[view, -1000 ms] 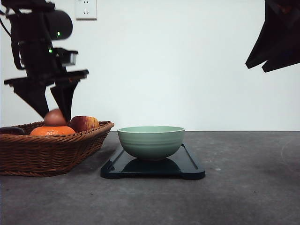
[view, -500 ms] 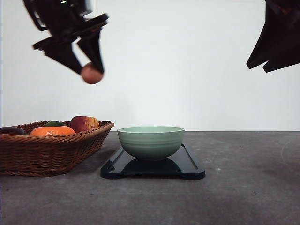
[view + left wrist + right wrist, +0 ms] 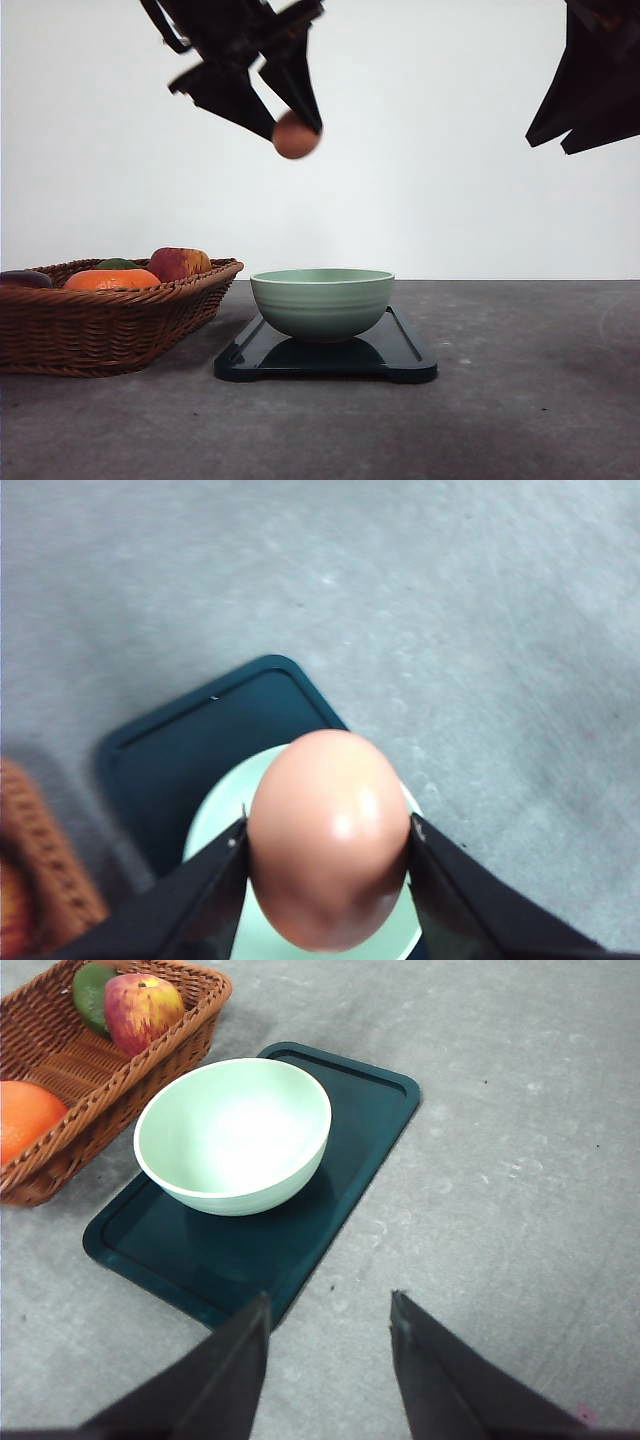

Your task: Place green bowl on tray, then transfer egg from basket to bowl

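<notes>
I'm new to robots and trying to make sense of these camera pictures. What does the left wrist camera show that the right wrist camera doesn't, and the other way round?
The left wrist view alone gives a close look at the egg, pinched between the left gripper fingers, hanging above the green bowl.

The right wrist view alone shows the bowl's empty inside, an apple, an orange fruit, and the right gripper, open and holding nothing.

Both show the green bowl sitting on the tray, part of the basket beside it, and the grey table.

Brownish-orange egg [image 3: 296,135], glossy. Pale sage-green bowl [image 3: 322,301], faint ridges. Dark navy tray [image 3: 350,1150]. Brown woven basket [image 3: 110,325]. Red-yellow apple [image 3: 143,1010], bright orange fruit [image 3: 112,279].
</notes>
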